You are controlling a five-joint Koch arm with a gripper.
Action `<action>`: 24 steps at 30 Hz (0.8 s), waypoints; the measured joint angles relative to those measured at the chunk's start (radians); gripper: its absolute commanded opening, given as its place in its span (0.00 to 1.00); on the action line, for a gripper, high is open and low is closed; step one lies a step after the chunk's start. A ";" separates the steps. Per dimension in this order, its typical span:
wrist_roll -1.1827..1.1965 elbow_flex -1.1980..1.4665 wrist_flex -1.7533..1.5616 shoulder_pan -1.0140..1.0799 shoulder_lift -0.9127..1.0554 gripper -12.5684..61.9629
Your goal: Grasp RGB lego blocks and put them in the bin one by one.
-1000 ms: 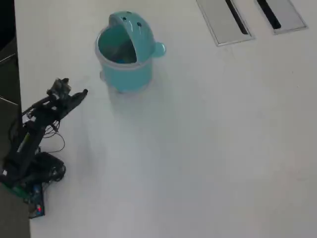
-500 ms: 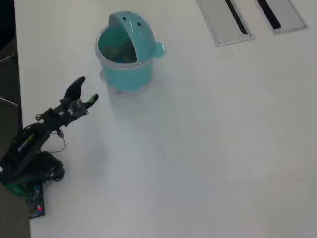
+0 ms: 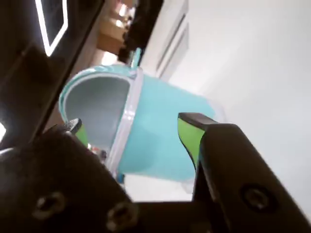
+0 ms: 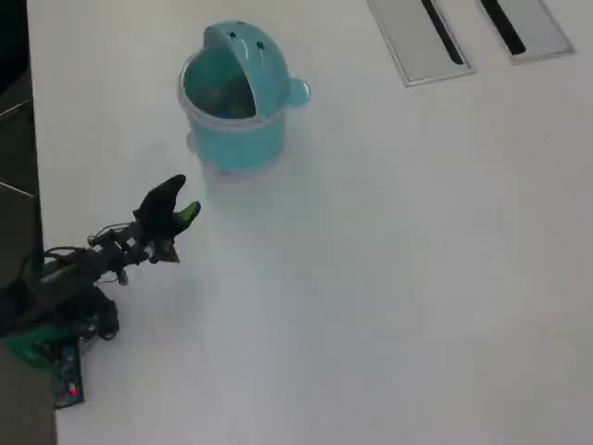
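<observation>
Overhead view: end effector [image 4: 182, 199] spread near bin [image 4: 232, 144], apart.

Bright, even, diffuse light; faint soft shadow beside the bin [image 4: 236, 102] on the white table [image 4: 398, 278]. Overhead view slightly soft. Wrist view blurred, near-black foreground below the bin.

No legible text, label, brand, number or sign appears in either view. In the wrist view, a white outlined shape [image 3: 51, 24] shows on a dark panel at upper left; it forms no readable character. The bin [image 4: 236, 130] carries only small dark holes on its lid, no markings.
</observation>
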 measured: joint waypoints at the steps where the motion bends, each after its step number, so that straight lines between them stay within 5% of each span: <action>1: 0.009 0.048 -0.048 0.018 0.000 0.62; 24: 0.207 0.491 -0.545 0.301 0.000 0.62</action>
